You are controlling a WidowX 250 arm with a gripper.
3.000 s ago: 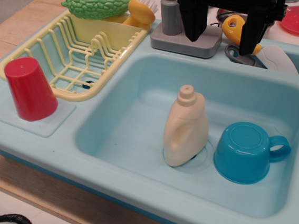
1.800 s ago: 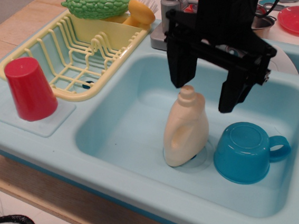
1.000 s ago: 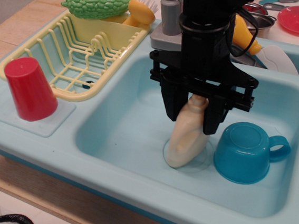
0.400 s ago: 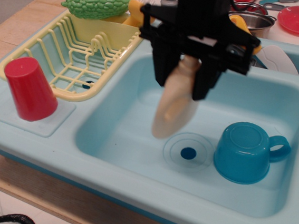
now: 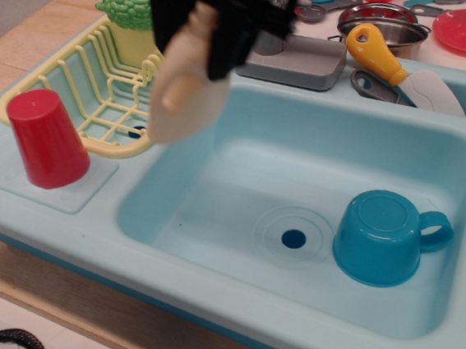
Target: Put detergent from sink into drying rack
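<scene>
Cream plastic, tilted and a little blurred: the detergent [image 5: 184,92] hangs in the air over the seam between the sink [image 5: 215,156] and the drying rack [image 5: 105,92], its base swung down toward the rack's near corner and its cap end hidden up among the black fingers. A moment ago it was just above the drain; a second before that it stood on the basin floor beside the blue mug [image 5: 383,236]. So the lift is done and the carry is well under way, which leaves only the last stretch over the rack and the release.

Black and blocky, the hand [image 5: 213,15] is clamped on the bottle's upper part, fingers closed in against its neck and shoulder, so the jug dangles below and slightly left of the grip rather than sitting square in it. That slanted hold looks, to my eye, a bit loose; a swing could let it slip.

Below, the drain hole [image 5: 293,239] lies bare, the mug upside down next to it. Past the rack's far end a green bumpy vegetable [image 5: 126,3] sits on the rim, and a red cup [image 5: 46,136] stands upside down on the sink's ledge near the rack. The rack's slatted floor looks free for setting the bottle down.
</scene>
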